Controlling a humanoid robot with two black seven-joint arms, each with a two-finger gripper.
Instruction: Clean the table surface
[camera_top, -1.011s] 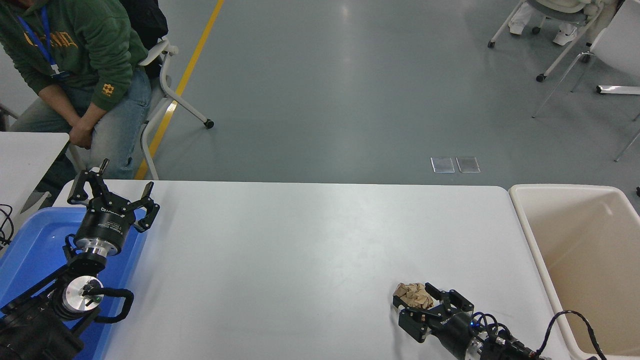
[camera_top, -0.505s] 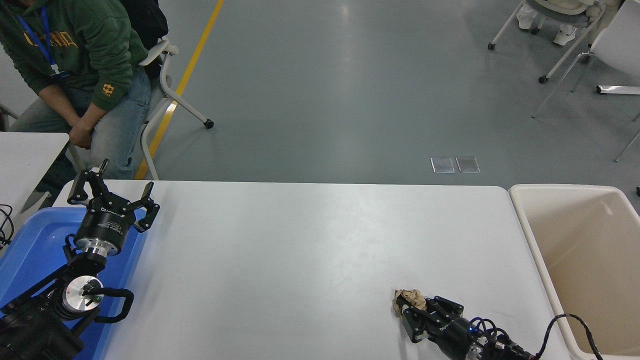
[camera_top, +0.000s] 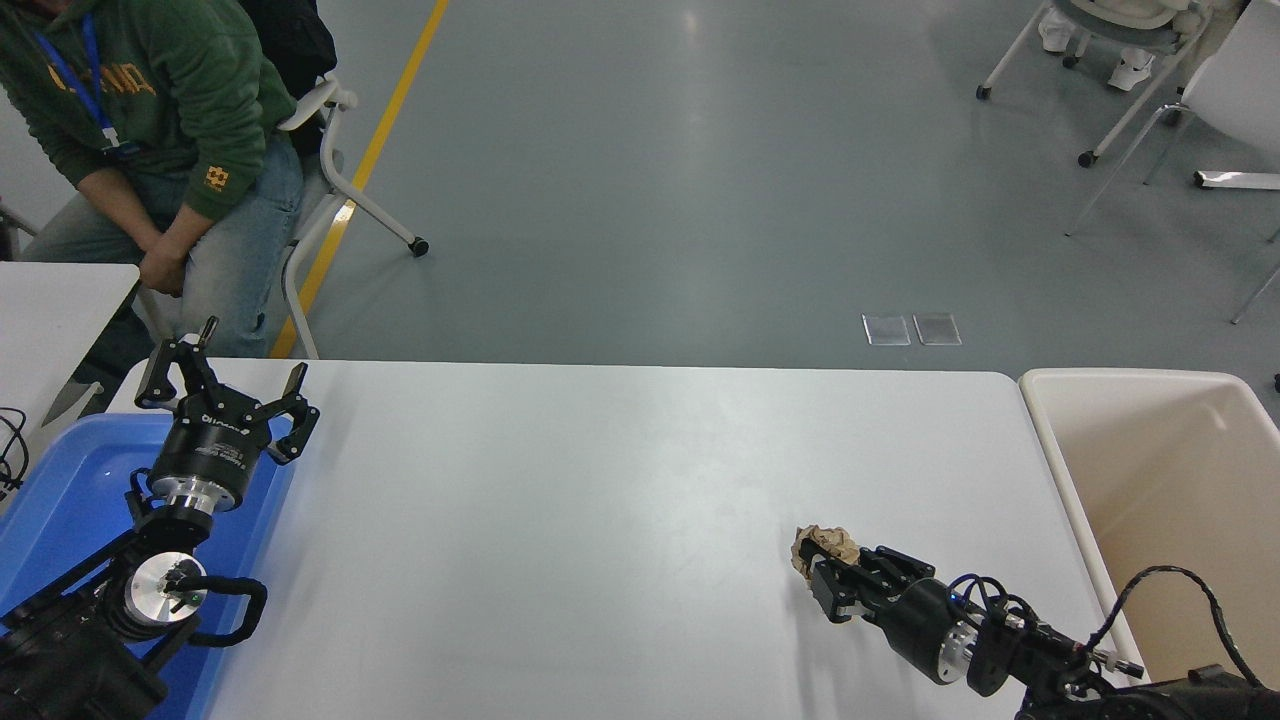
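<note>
Your right gripper sits near the front right part of the large, smooth matte white table surface, and its black fingers are closed around a crumpled ball of brown paper, which sticks out past the fingertips on the far-left side. You cannot tell from this view whether the paper ball is touching the tabletop or held just above it; a faint shadow lies beneath the gripper. The right arm comes in from the lower right corner, with black cable looping over its wrist. Just beyond the table's right edge stands a big cream-coloured plastic bin, its rim beside the rounded corner of the tabletop, and your gripper is near it but clearly apart. Your left gripper is at the lower left, held above the blue plastic tray that rests on the table's left end, with its fingers spread wide and nothing between them. Past the far left corner you see a person in a green hooded sweatshirt and jeans seated on a white chair, hands together in the lap. A corner of a smaller white tabletop shows at the left edge.
</note>
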